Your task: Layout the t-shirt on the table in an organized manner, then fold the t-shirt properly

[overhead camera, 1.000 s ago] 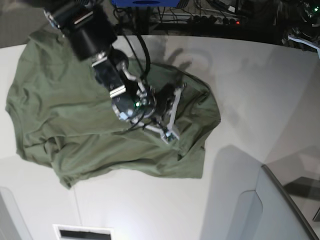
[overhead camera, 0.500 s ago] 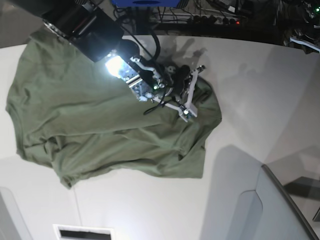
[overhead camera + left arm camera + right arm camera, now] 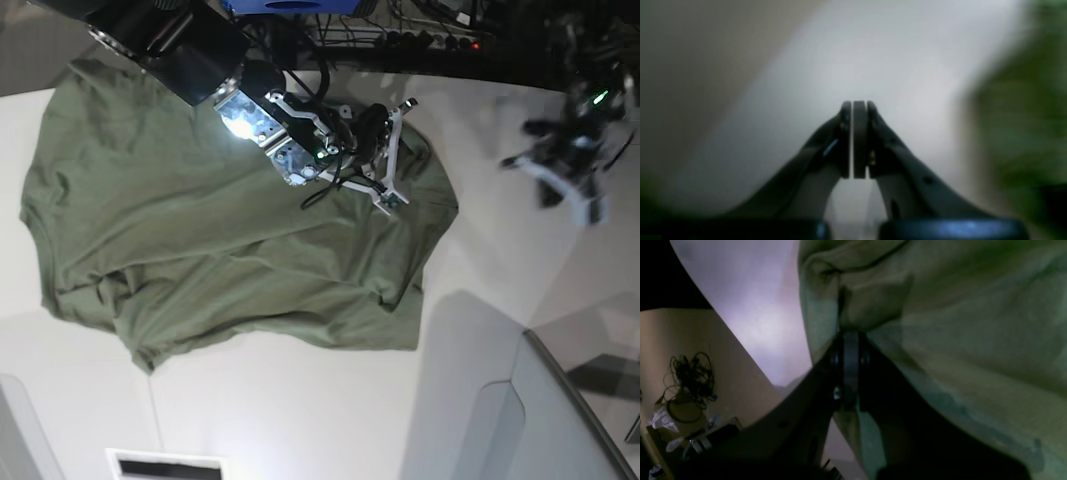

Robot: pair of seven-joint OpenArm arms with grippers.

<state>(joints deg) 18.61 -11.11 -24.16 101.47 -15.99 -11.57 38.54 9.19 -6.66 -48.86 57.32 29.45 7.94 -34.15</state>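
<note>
Your right gripper [image 3: 393,200] is sitting over the right-hand part of the t-shirt [image 3: 180,230] in the base view, fingers pinched together on a fold of the olive cloth. The right wrist view is showing it plainly: the fingertips [image 3: 849,350] are closed flat with fabric bunching up just above them (a small raised pucker). That arm is reaching in from the top left of the base view, lamp glaring on its wrist.

The t-shirt is lying rumpled on the white table [image 3: 300,420], covering the left and centre of it. The lower edge is wrinkling and doubling over on itself, and the right-hand end is gathering into a rounded lump under the right gripper.

Your left gripper [image 3: 570,190] is hanging at the far right of the base view, well apart from the shirt and blurred. In the left wrist view its fingers [image 3: 860,140] are pressing together with nothing between them, white table behind and a green smear of the shirt off to the right.

A grey angled panel [image 3: 560,420] is showing at the lower right.
</note>
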